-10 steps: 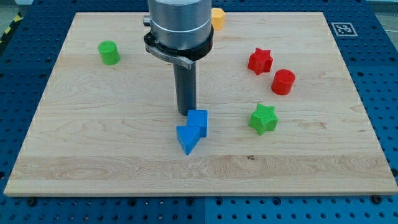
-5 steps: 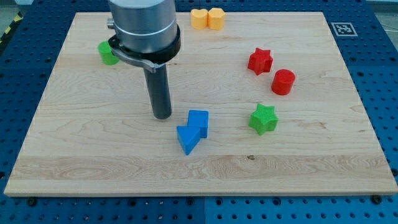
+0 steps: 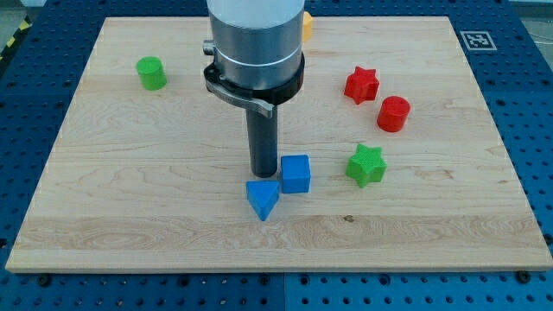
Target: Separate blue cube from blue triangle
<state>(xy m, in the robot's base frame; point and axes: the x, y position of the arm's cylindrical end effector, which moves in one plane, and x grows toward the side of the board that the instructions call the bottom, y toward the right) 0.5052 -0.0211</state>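
The desk [image 3: 130, 207] is seen as pale wood with a fine grain and a smooth, matt finish. The blue cube [image 3: 295, 174] and blue triangle [image 3: 263, 199] are made of what looks like matt plastic, smooth. The rod above my tip [image 3: 263, 176] is finished in dark matt black, under a brushed, softly shining metal housing [image 3: 253, 39].
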